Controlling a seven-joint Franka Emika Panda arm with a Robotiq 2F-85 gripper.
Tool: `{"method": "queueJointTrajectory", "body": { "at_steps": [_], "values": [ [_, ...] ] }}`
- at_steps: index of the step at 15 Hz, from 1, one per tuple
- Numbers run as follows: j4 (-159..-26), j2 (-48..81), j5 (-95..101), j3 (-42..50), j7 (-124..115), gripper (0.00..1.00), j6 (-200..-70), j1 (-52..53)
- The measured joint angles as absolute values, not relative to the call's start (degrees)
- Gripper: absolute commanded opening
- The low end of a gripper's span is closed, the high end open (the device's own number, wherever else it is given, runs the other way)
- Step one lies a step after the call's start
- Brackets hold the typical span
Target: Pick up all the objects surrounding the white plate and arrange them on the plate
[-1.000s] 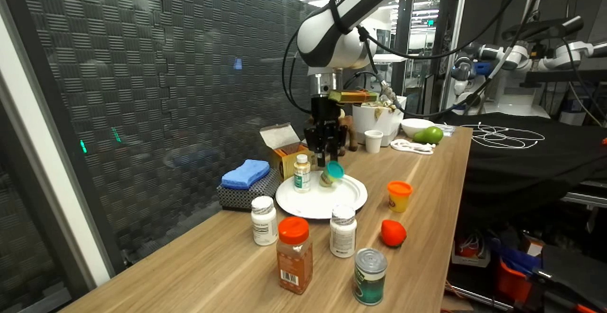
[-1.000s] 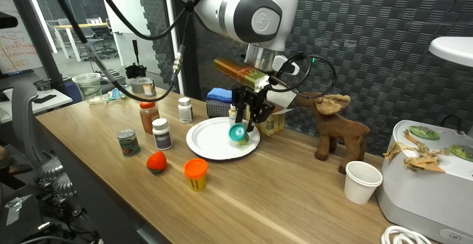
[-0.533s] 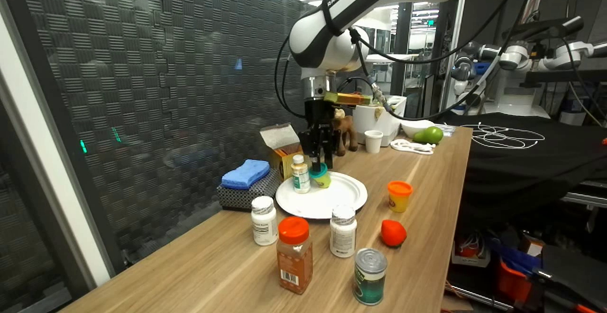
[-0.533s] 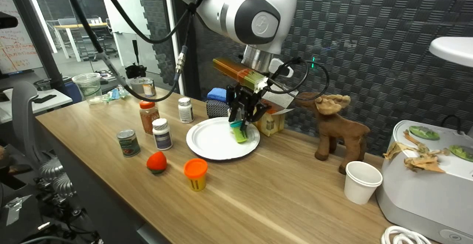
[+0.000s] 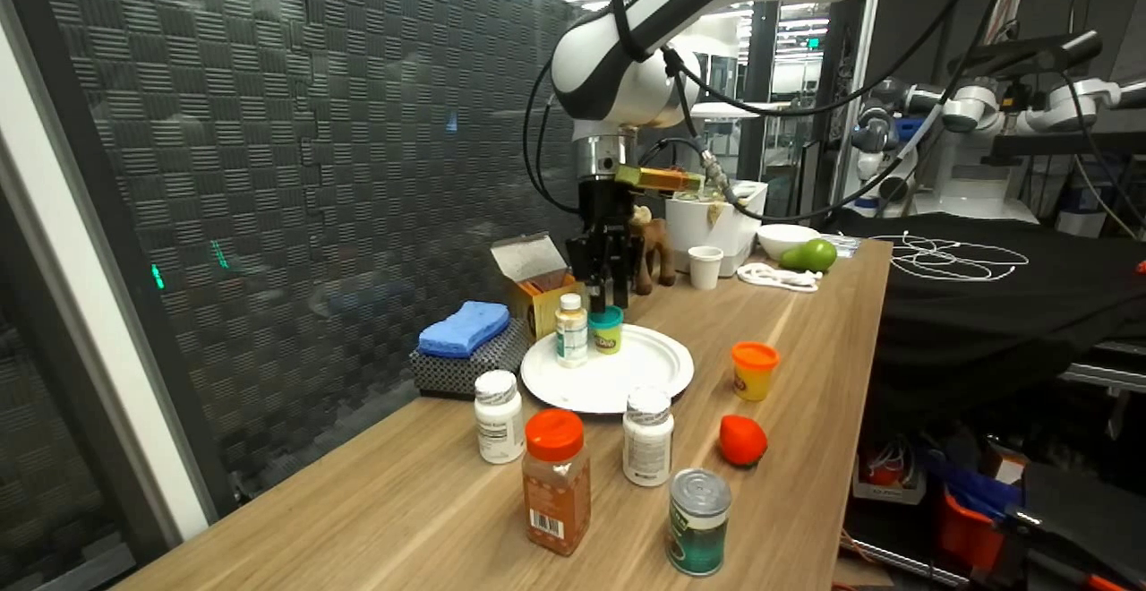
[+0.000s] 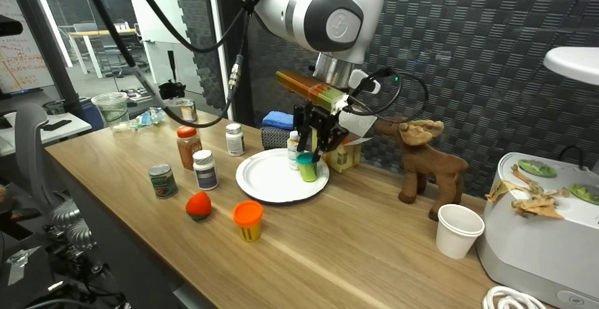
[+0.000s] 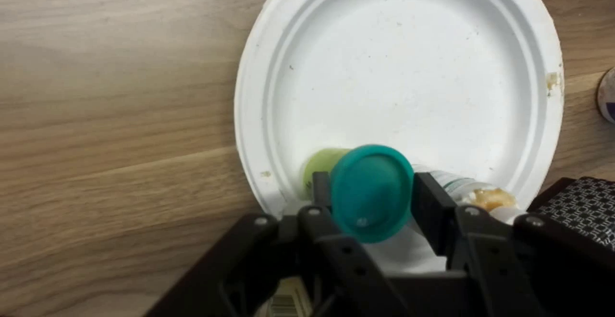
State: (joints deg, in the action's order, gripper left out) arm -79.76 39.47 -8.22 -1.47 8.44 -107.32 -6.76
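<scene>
The white plate [image 5: 631,381] lies on the wooden table. Over its far part my gripper [image 7: 372,193] is shut on a teal-lidded green tub [image 6: 307,166], with pads against both sides of the lid. The tub looks upright at the plate; whether its base touches cannot be seen. Close beside it a white-capped bottle [image 5: 571,336] stands on the plate. Around the plate are two white pill bottles [image 5: 499,418] [image 5: 647,439], a red-lidded spice jar [image 5: 557,488], a green-labelled can [image 5: 698,524], an orange-red round piece [image 5: 742,441] and an orange-lidded yellow tub [image 5: 753,372].
An open yellow carton [image 6: 345,157] stands just behind the plate, near my gripper. Beside it a blue block [image 5: 464,329] rests on a dark patterned box [image 5: 474,367]. Farther along are a plush moose [image 6: 426,164], paper cups [image 6: 458,231] and a white appliance [image 6: 538,243].
The teal-lidded tub was tilted in my gripper and now looks upright, closer to the white-capped bottle. That bottle leaned slightly half a second ago and is straight again. My gripper has moved slightly sideways since then.
</scene>
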Motion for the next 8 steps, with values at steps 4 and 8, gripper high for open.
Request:
{"method": "queueJointTrajectory", "body": {
  "at_steps": [4, 8],
  "values": [
    [-79.3, 38.8, -8.2, -1.1, 8.4, 0.24, -108.3, -7.6],
    [-79.9, 36.8, -7.9, -0.8, 7.5, 0.24, -109.6, -7.5]
  ]
}}
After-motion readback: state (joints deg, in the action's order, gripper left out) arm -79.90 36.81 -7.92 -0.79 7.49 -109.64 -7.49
